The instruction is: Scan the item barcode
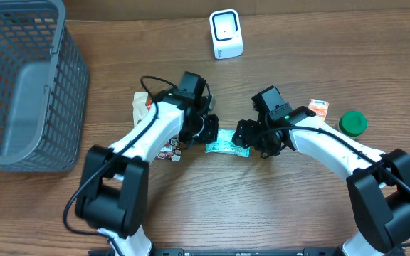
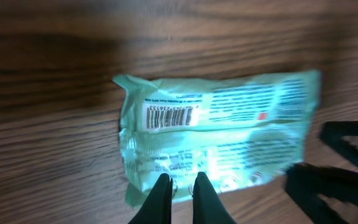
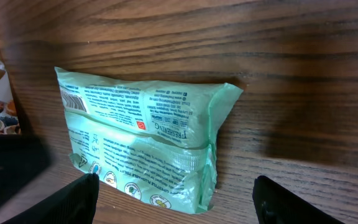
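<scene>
A pale green wipes packet (image 1: 228,144) lies flat on the wooden table between my two arms. Its barcode (image 2: 163,116) faces up near the packet's left end in the left wrist view, and the barcode (image 3: 73,101) also shows in the right wrist view. My left gripper (image 2: 182,184) is shut, its fingertips hovering above the packet's near edge. My right gripper (image 3: 176,200) is open, its fingers wide apart on either side of the packet's (image 3: 142,143) crimped end, not touching it. The white scanner (image 1: 226,33) stands upright at the table's far side.
A grey mesh basket (image 1: 20,85) fills the far left. Snack packets (image 1: 142,107) lie under and beside my left arm. A small orange packet (image 1: 319,107) and a green round lid (image 1: 353,123) sit to the right of my right arm.
</scene>
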